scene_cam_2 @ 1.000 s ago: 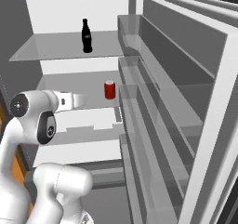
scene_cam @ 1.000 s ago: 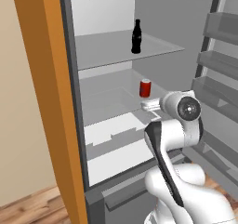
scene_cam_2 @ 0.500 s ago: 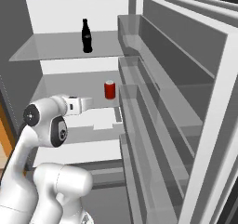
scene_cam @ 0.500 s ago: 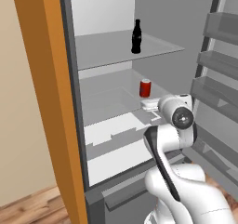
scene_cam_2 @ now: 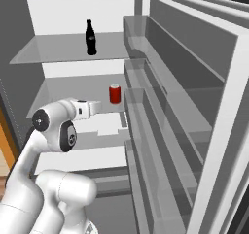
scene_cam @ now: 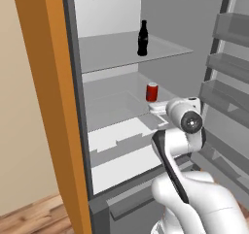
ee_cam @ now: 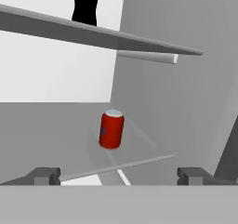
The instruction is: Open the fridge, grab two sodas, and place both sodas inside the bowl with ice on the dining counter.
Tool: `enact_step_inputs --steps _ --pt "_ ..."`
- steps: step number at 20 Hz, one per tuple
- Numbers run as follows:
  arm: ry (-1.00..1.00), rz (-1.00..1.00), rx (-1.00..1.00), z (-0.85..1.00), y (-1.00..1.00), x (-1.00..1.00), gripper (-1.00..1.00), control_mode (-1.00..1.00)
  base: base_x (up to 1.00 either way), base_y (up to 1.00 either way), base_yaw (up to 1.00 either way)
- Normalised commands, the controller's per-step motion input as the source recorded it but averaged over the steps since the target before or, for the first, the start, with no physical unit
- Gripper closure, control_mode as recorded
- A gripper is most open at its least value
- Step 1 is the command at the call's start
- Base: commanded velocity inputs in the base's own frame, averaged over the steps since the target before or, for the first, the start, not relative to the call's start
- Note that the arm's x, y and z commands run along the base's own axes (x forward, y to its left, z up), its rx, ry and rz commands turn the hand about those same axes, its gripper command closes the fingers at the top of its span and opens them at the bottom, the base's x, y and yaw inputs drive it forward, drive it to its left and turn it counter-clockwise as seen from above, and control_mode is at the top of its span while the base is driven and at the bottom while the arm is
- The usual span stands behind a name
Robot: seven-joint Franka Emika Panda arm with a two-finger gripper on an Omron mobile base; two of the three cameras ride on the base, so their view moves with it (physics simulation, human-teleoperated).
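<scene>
Stood open, the fridge (scene_cam: 73,107), orange casing and wood floor at the left base view's lower left, door racks at right. Cut off by the hand view's top edge, the black bottle (ee_cam: 86,4) upright on the upper shelf; red can (ee_cam: 111,129) upright at frame centre on the middle shelf. Spread wide and empty, the gripper (ee_cam: 118,175), short of the can.

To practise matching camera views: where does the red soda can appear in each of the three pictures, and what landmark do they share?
Left base view: red can, right of centre, on the middle shelf.
Right base view: centre-left, beside the door bins.
Hand view: just left of centre.
Shared landmark: black bottle on the shelf above.
</scene>
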Motion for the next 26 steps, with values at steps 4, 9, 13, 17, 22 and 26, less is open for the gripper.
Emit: enact_step_inputs --steps 4,9,13,17,22,26 --pt "0.00 0.00 0.00 0.00 0.00 0.22 -1.00 -1.00 0.00 0.00 0.00" --pt "0.00 0.00 0.00 0.00 -0.04 0.24 -1.00 -1.00 0.00 0.00 0.00" --pt "0.00 0.00 0.01 0.00 -0.06 0.35 -1.00 -1.00 0.00 0.00 0.00" --pt "0.00 0.00 0.00 0.00 -0.01 0.39 -1.00 -1.00 0.00 0.00 0.00" --pt "0.00 0.00 0.01 -0.11 0.00 0.29 -1.00 -1.00 0.00 0.00 0.00" --pt "0.00 0.00 0.16 -0.20 -0.08 0.16 -1.00 -1.00 0.00 0.00 0.00"
